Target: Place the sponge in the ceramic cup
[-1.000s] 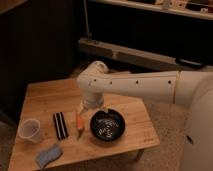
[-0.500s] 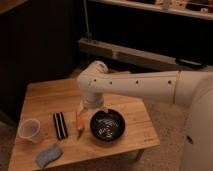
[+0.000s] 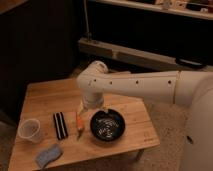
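Observation:
The blue-grey sponge [image 3: 48, 155] lies flat near the front left corner of the wooden table [image 3: 55, 95]. Just behind it, at the left edge, the pale ceramic cup [image 3: 30, 130] stands upright with nothing visible inside. My gripper [image 3: 93, 106] hangs at the end of the white arm [image 3: 135, 87] over the middle of the table. It sits between an orange object and the black bowl, well to the right of the sponge and the cup. The wrist hides most of it.
A black ridged block [image 3: 60, 125] lies between the cup and a small orange object [image 3: 79, 123]. A wide black bowl [image 3: 106, 125] sits right of centre. Dark shelving [image 3: 130, 52] runs behind the table, and my white body [image 3: 200, 125] fills the right side.

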`<state>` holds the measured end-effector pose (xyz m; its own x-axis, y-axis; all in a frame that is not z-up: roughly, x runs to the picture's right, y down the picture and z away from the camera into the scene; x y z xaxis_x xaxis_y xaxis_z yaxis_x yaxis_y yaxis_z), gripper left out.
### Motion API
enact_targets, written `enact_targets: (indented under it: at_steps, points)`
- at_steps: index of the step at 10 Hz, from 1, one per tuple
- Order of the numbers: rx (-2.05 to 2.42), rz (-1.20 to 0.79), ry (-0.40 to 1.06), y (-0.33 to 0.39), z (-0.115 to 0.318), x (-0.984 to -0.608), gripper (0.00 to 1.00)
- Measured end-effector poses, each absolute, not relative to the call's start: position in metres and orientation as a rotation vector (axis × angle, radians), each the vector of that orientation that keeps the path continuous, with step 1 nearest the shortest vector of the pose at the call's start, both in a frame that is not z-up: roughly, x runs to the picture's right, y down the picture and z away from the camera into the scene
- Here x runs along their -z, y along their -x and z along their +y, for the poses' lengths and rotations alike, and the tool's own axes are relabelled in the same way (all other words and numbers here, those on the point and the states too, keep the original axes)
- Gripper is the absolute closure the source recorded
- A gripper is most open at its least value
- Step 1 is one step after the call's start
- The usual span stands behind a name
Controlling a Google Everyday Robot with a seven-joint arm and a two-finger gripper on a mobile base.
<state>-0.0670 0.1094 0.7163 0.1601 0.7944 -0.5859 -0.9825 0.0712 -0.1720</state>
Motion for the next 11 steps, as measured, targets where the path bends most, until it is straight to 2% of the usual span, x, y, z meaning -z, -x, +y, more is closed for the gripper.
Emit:
enact_targets:
  at_steps: [8, 11]
  points:
    - [-1.379, 0.373, 0.608, 0.067, 0.109, -0.716, 0.2]
    - [-1.21, 0.232, 0.601, 0.091, 0.116, -0.698, 0.2]
